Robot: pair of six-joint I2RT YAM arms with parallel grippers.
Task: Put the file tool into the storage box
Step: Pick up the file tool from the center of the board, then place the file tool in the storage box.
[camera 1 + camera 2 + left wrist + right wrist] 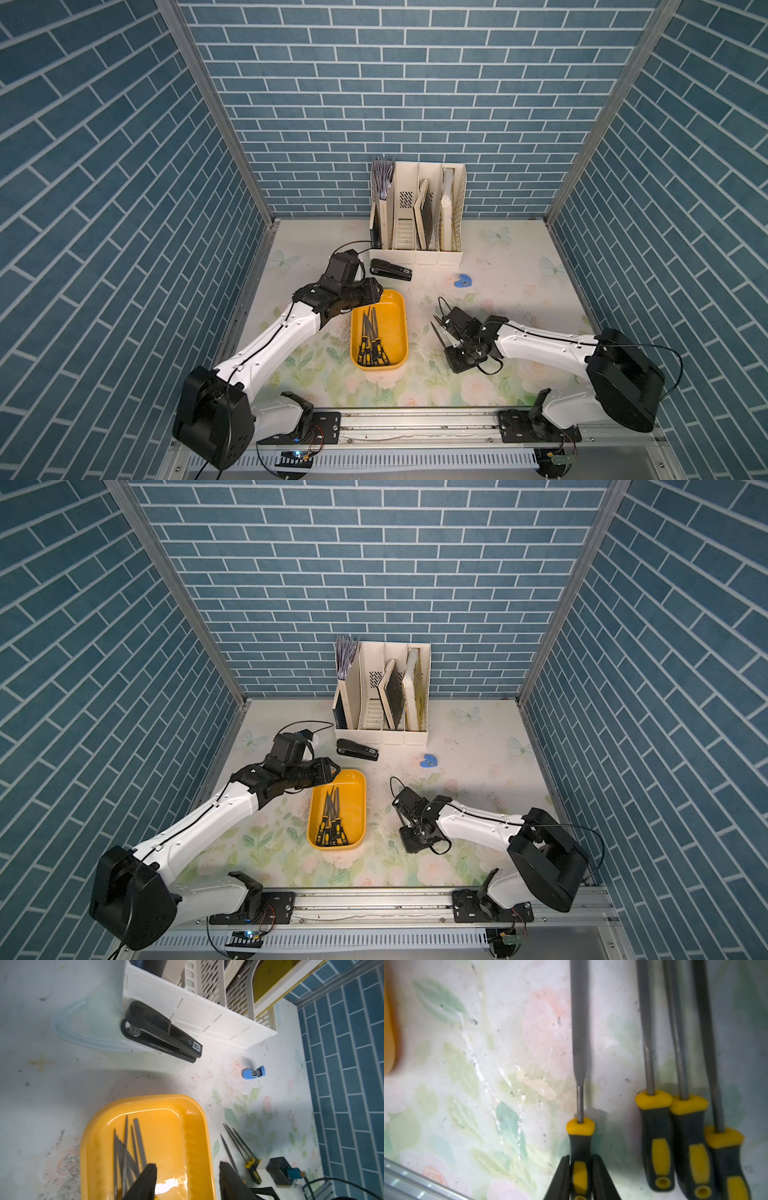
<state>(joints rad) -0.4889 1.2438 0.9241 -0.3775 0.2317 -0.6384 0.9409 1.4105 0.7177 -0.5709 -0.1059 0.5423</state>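
The yellow-orange storage box (395,316) (353,800) (166,1126) lies mid-table with several file tools (371,340) (330,818) (126,1147) inside. My left gripper (374,291) (330,771) (188,1164) hovers open and empty over the box's far end. One finger is above the inside, the other above the rim. Right of the box, my right gripper (453,343) (409,823) (580,1169) is shut on the black-and-yellow handle of one file tool (579,1043) lying on the table. Three more files (654,1136) (239,1142) lie side by side beside it.
A tall white slotted rack (415,216) with books stands at the back wall. A black stapler (390,272) (162,1032) lies in front of it, just beyond the box. A small blue staple remover (463,282) (253,1072) sits to the right. Blue brick walls enclose three sides.
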